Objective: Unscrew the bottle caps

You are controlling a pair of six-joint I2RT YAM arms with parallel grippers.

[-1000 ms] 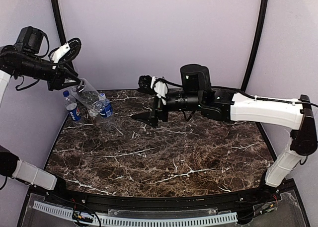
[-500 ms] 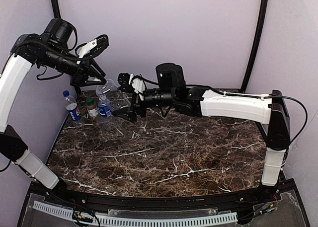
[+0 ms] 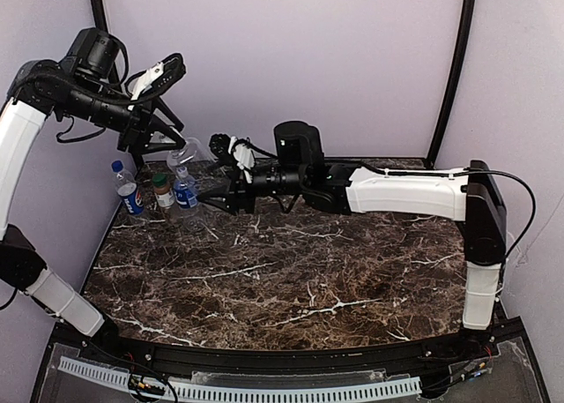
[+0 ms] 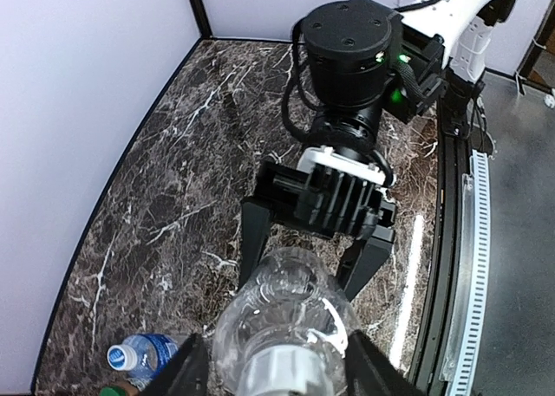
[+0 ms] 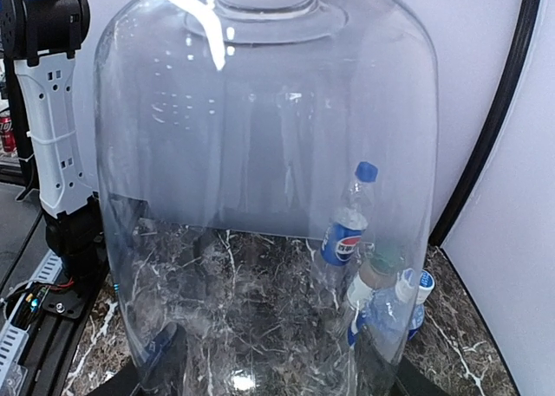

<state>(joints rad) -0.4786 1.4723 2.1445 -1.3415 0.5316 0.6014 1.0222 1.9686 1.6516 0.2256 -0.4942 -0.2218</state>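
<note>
While the left gripper (image 4: 279,374) is open around the neck end of the clear bottle (image 4: 290,314), with the right gripper holding it up off the marble table (image 3: 335,271), the bottle's body points away from it toward the right gripper (image 4: 299,282). What looks like the white cap (image 4: 277,366) sits right between the left fingers. The right gripper's jaws are closed on the bottle, one on each side of its base, and in its own wrist view the base fills nearly everything ahead of it. I see firm contact there now.

The risks, as I judge them:
- The bottle looks thin and empty, so a hard squeeze from the right jaws could crush or buckle it.
- A grip too close to the rounded base could slip, and the bottle would then turn along with the cap.
- If the right gripper's hold gives way, the bottle would drop toward the Pepsi bottle (image 3: 130,193), the short brown bottle (image 3: 161,191) and the blue-labelled bottle (image 3: 185,191) standing just below the left gripper, and it could knock them over.
</note>
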